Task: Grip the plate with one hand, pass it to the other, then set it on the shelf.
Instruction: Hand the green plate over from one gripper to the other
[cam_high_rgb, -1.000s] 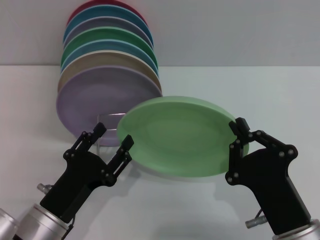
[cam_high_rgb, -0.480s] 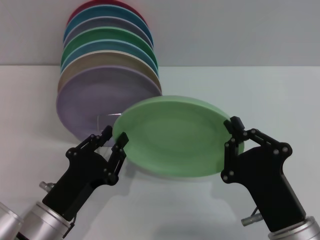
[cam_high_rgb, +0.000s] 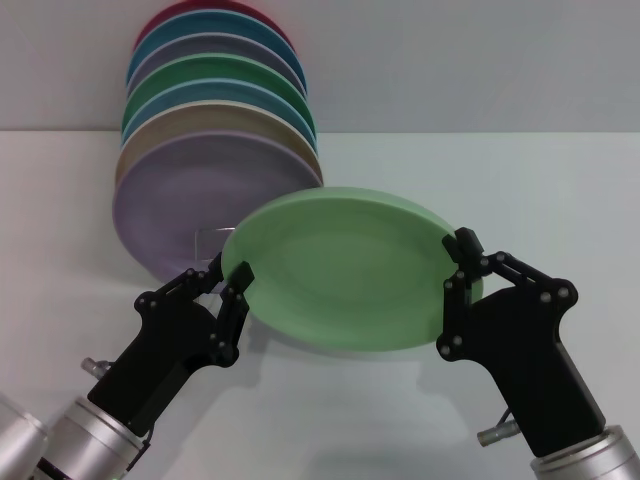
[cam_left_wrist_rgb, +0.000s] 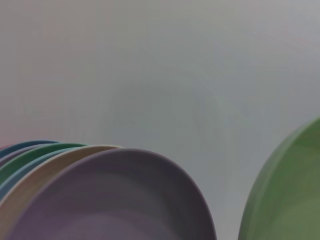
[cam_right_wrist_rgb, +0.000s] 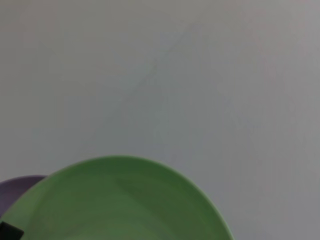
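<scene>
A light mint-green plate (cam_high_rgb: 340, 268) is held in the air above a white table (cam_high_rgb: 520, 190), tilted so its upper face shows, just in front of a row of plates standing on edge near the table's far left corner. The right gripper (cam_high_rgb: 468, 268) pinches the plate's right rim between its black fingers, closed onto it. The left gripper (cam_high_rgb: 228, 282) is at the plate's left rim: one fingertip (cam_high_rgb: 241, 275) lies over the front of the rim and the other finger sits behind it, the jaws drawn in close around the edge, though whether they press on it cannot be told. The shelf (cam_high_rgb: 212, 250), a thin silver wire rack, shows only as a small upright loop between the left gripper and the lilac plate (cam_high_rgb: 190, 200), mostly hidden. The lilac plate is the nearest in the standing row; behind it come a tan plate (cam_high_rgb: 200, 122), then blue, darker green, grey-purple, blue and red ones. In the left wrist view the mint-green plate's rim (cam_left_wrist_rgb: 285, 195) stands beside the lilac plate (cam_left_wrist_rgb: 115, 200). In the right wrist view the plate (cam_right_wrist_rgb: 120, 200) fills the near part of the picture.
</scene>
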